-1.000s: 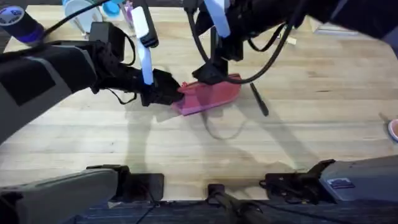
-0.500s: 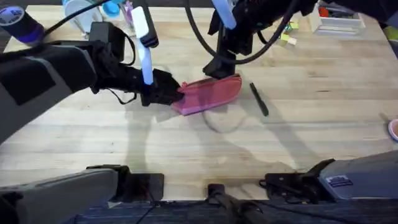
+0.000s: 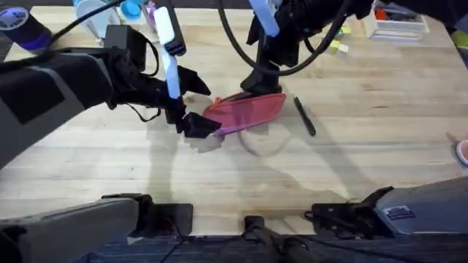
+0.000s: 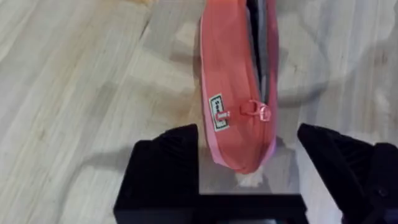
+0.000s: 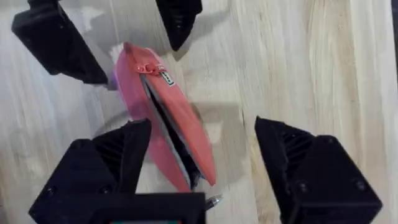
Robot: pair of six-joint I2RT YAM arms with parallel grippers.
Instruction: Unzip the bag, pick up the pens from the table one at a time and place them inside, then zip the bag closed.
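Bag (image 3: 245, 112): pink pouch, mid-table, zipper drawn open along its length, pull (image 4: 264, 112) at the near end. Pen (image 3: 305, 116): dark, lying on the table (image 3: 365, 161) just beside the pouch, seemingly not yet loaded. Left gripper (image 3: 194, 106): fingers apart, straddling the pouch end, holding nothing. Right gripper (image 5: 199, 155): fingers apart above the pouch. Remaining: loading, zipping.

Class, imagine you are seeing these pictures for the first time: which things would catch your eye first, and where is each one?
The pink bag lies mid-table with its zipper open, a dark slit along its top. The left gripper stands open at the bag's left end, and the right gripper hangs open just above the bag. A dark pen lies on the table just right of the bag.
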